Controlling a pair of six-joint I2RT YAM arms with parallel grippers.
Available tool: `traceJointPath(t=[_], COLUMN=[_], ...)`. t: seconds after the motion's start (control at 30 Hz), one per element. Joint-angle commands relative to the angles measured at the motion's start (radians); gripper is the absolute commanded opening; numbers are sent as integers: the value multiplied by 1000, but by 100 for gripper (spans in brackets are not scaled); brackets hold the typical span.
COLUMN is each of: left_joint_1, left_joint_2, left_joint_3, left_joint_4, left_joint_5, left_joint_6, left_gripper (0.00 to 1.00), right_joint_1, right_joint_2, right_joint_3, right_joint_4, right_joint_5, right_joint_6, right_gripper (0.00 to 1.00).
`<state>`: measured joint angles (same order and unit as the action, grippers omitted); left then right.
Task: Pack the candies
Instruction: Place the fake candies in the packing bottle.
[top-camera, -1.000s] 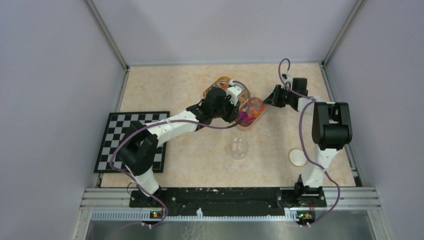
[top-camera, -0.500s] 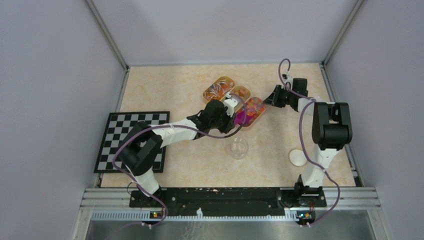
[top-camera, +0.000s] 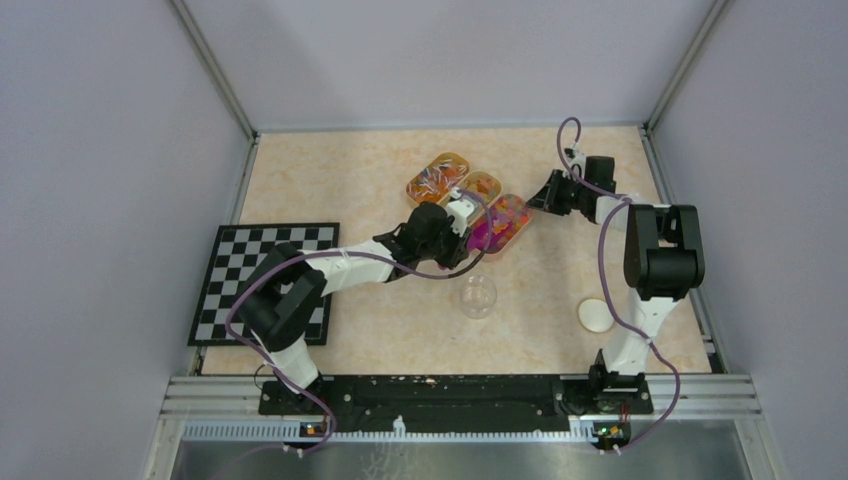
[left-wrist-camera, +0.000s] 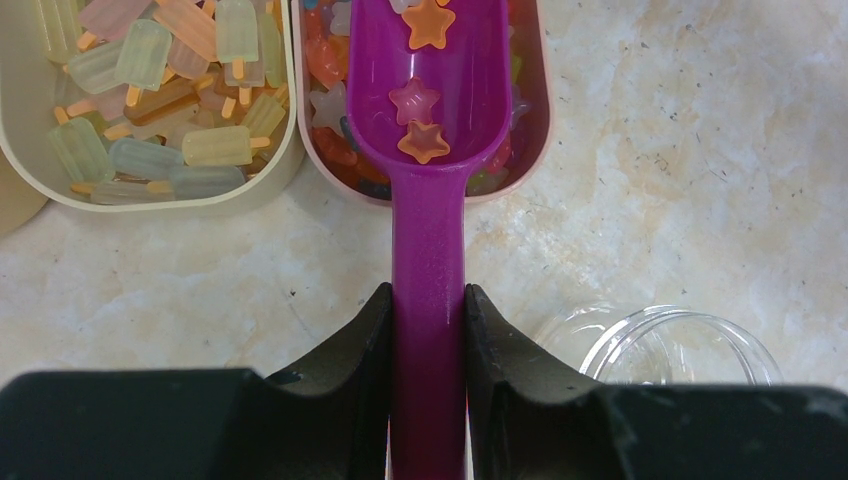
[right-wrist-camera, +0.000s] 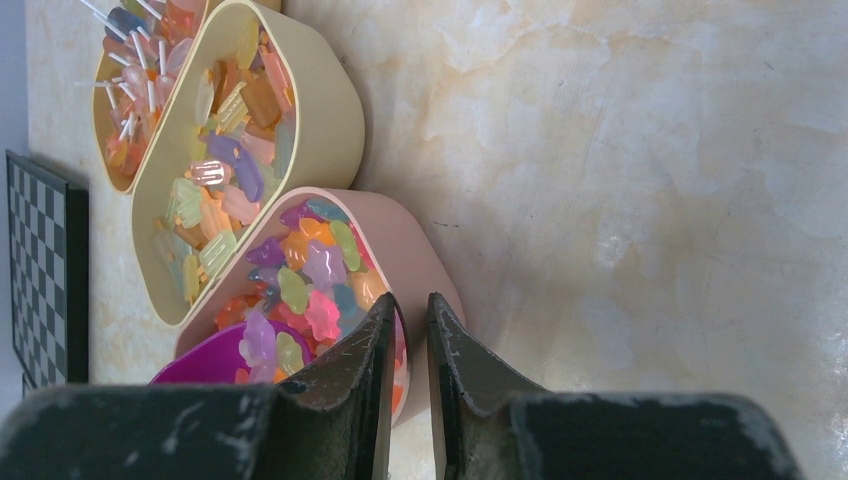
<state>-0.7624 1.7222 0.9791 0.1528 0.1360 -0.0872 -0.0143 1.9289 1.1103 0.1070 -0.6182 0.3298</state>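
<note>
The candies fill three oval trays at the table's middle back. The pink tray (top-camera: 505, 218) holds a star-shaped mixed heap (right-wrist-camera: 305, 270). My left gripper (left-wrist-camera: 427, 300) is shut on the handle of the purple scoop (left-wrist-camera: 430, 60), whose bowl lies in the pink tray (left-wrist-camera: 543, 100) with several star candies (left-wrist-camera: 413, 100) in it. It also shows in the top view (top-camera: 462, 215). My right gripper (right-wrist-camera: 408, 302) straddles the pink tray's near rim (right-wrist-camera: 425, 265), one finger inside and one outside, jaws nearly closed on the wall. In the top view it (top-camera: 545, 195) sits at that tray's right end.
A cream tray (left-wrist-camera: 288, 150) of popsicle candies lies left of the pink one, and an orange tray (top-camera: 438, 177) of lollipop candies beyond it. A clear open jar (top-camera: 478, 296) stands near the left gripper. A white disc (top-camera: 596, 315) lies at the right, a checkerboard (top-camera: 265, 280) at the left.
</note>
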Motion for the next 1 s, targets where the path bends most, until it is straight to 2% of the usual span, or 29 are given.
traceJointPath(t=[0.0,0.2,0.47,0.6,0.8,0.97], left_joint_1=[0,0,0,1,0,0], left_joint_2=[-55,-92,-138,-179,-251,-378], left_joint_3=[-40,-43,-39,-138,-228,-360], left_joint_4=[51,63,61,194,295,456], left_joint_5=[-27,-23,-30,-38,-45,-6], left_joint_6=[5,16,33,59,56,78], left_gripper=[0,0,0,0,0,0], right_joint_1=[8,8,8,8,5,-3], right_joint_2=[-16,-36,-73,-96,-156,-220], right_joint_3=[-15,4,31,35,33,29], right_joint_4=[28,54,80,79,53,15], right_joint_5=[-8,-32,-52,-52,-30,27], right_joint_6=[13,57,118,132,134,143], right_gripper=[15,19,32,35,39,54])
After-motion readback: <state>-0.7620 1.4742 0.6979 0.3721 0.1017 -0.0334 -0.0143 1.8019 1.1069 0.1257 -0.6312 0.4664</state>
